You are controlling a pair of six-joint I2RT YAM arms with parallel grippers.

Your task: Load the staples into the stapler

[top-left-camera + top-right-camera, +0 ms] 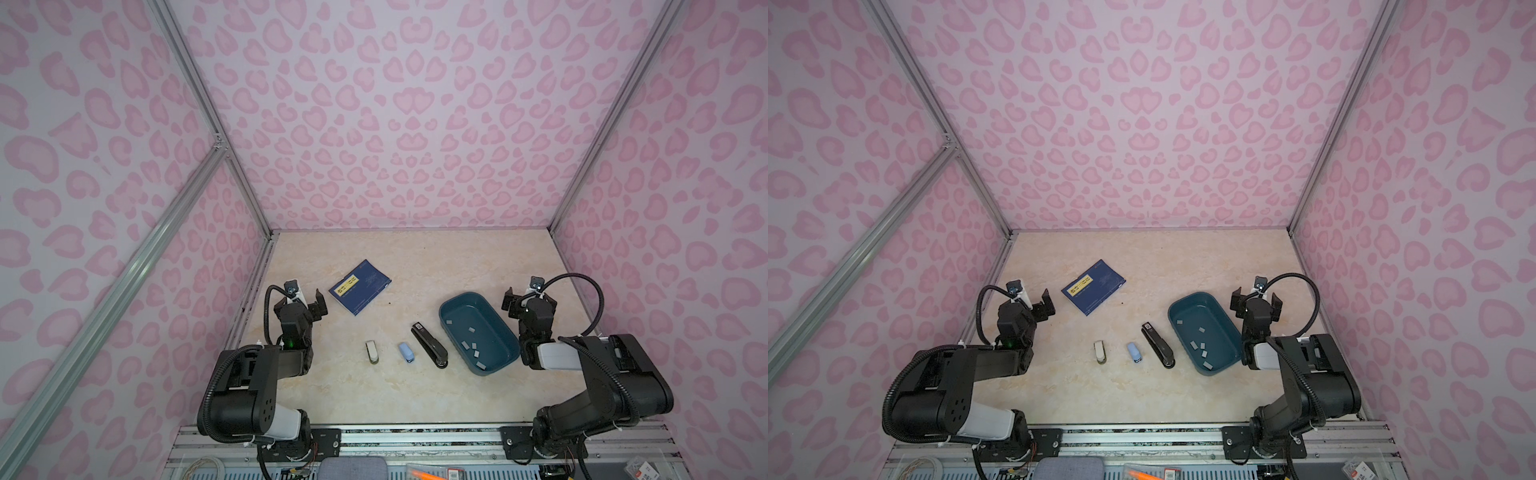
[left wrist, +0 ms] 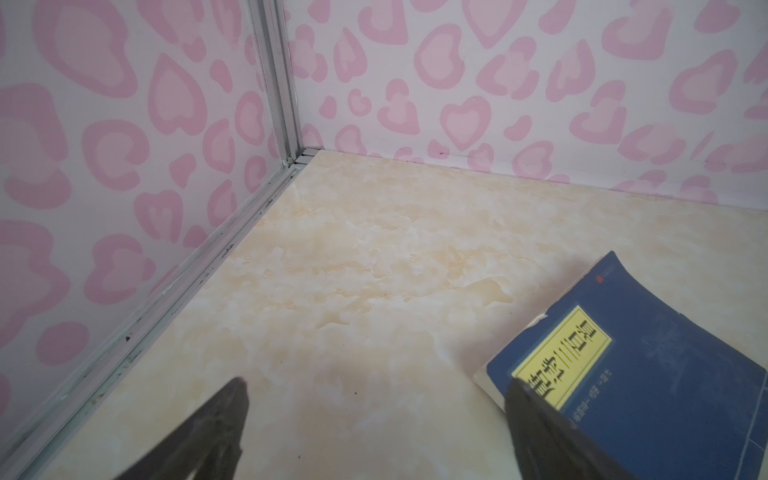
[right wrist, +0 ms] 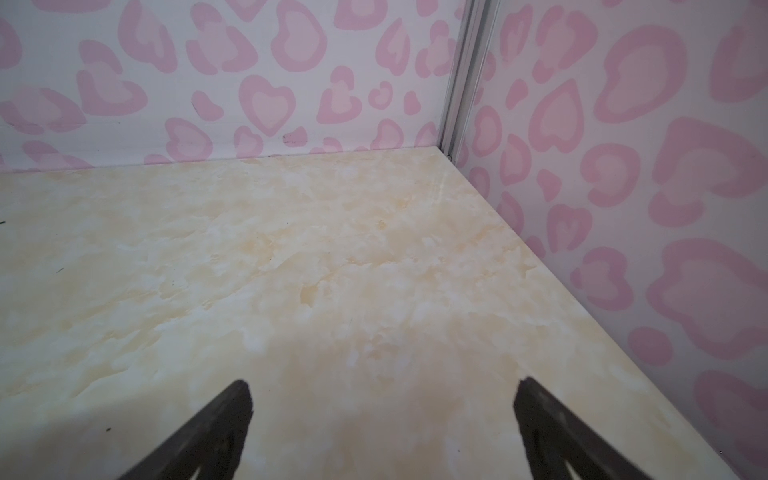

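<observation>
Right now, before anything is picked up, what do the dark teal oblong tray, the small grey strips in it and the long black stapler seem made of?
Dark teal oblong tray: likely moulded plastic, matte; even colour, rounded rim.
Small grey strips: probably metal; flat, pale grey, too small to be sure.
Long black stapler: slightly shiny shell, plastic or painted metal; cannot tell which.

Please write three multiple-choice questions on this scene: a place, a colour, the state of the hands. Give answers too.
1. Where do the staples lie? A) in the teal tray B) on a shelf C) in a cup
2. What colour is the long stapler beside the tray? A) red B) black C) yellow
3. How are the left hand and right hand? A) both shut B) one holds staples C) both open, empty
Answers: A, grey strips lie on the tray's floor; B, its body is black; C, both stand wide with nothing between.
</observation>
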